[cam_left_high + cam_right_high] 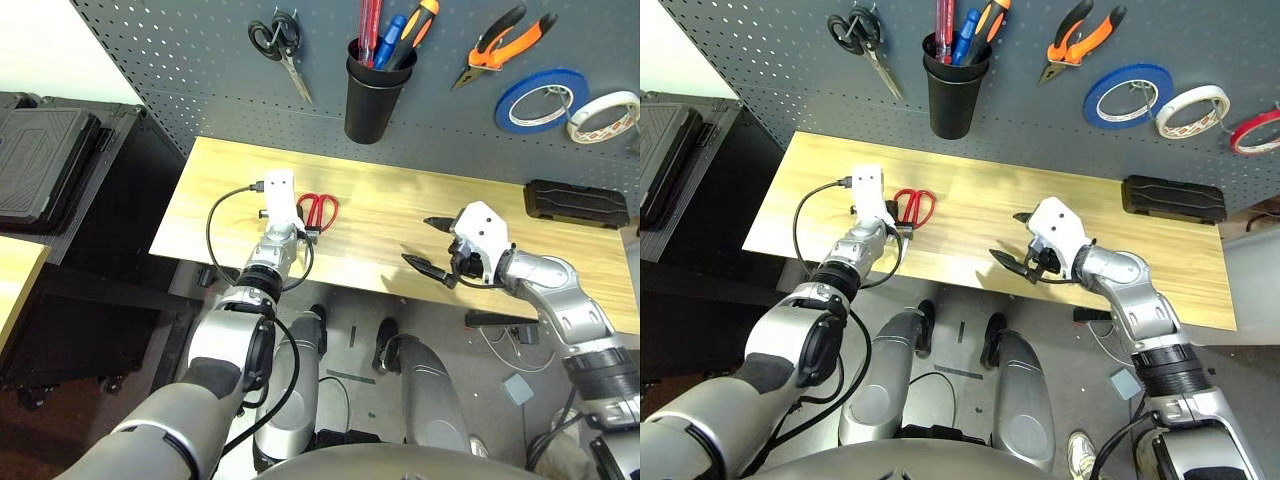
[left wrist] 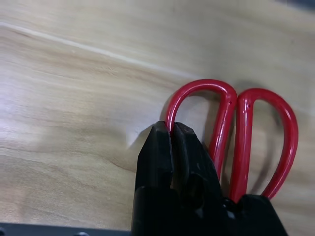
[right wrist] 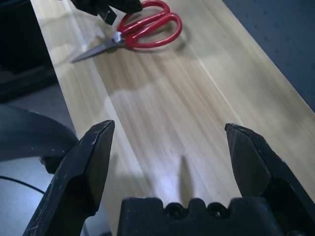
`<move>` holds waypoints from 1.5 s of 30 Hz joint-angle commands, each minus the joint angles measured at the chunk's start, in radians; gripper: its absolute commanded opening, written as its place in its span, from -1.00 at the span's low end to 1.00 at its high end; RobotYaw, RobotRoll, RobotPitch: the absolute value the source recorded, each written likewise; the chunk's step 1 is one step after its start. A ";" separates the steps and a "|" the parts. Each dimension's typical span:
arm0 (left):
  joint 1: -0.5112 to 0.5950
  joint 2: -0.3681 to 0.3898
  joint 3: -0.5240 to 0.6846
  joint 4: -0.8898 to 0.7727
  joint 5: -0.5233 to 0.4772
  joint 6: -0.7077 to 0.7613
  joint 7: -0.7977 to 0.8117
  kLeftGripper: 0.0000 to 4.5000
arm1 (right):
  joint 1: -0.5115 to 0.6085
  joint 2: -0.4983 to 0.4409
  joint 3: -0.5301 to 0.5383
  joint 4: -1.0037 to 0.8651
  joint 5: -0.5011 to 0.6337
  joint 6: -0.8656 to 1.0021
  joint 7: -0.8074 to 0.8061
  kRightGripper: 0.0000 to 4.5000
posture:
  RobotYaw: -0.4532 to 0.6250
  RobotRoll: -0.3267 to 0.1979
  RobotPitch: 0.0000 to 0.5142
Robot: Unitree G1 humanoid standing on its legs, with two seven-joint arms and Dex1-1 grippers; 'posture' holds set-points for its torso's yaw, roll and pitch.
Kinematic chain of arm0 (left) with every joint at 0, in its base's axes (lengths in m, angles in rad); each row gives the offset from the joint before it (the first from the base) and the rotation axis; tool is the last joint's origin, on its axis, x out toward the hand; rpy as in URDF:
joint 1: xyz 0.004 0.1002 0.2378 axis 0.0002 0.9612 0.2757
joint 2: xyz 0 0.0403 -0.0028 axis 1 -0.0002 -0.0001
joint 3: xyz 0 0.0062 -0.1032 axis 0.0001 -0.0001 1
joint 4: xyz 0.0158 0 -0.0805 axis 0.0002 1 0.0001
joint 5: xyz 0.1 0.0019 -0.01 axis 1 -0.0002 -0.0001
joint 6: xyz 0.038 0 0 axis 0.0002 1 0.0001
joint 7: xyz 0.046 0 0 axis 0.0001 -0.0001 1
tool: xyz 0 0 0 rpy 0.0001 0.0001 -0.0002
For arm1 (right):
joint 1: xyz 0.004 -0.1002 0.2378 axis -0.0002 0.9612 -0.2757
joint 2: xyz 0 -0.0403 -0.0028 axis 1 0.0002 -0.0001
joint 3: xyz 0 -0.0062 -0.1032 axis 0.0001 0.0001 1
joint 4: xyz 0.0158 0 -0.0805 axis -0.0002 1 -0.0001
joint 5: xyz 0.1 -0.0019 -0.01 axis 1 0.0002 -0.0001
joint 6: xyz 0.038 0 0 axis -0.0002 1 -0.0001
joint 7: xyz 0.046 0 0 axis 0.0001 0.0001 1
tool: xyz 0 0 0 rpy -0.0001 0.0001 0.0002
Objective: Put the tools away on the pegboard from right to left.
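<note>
Left wrist view: my left gripper [image 2: 171,129] is clamped on one red loop of the red-handled scissors [image 2: 246,132], their blades hidden beneath it; my right gripper [image 3: 170,135] gapes.

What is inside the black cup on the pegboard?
The black cup on the pegboard holds a red-handled screwdriver, a blue tool and an orange-and-black one. Their lower ends are hidden inside it.

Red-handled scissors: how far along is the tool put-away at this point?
Done: red tape ring, pliers and screwdriver sit on the pegboard. In hand: left gripper shut on the red-handled scissors, which lie on the table. Left: hanging them. Right gripper open.
</note>
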 commanded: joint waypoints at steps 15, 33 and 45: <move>0.468 -0.041 0.010 -0.943 -0.220 0.118 -0.180 -0.99 | -0.079 0.041 -0.112 0.180 0.167 -0.225 0.127 1.00 | 0.40 0.25 0.10; 0.374 0.068 0.075 -1.246 -0.378 0.226 -0.178 -0.99 | -0.126 0.028 -0.274 0.000 0.473 -0.094 0.234 1.00 | 0.37 0.25 0.07; 0.258 0.119 0.107 -1.242 -0.433 0.281 -0.155 -0.99 | -0.207 -0.051 -0.333 -0.030 0.548 0.014 0.267 1.00 | 0.33 0.25 0.04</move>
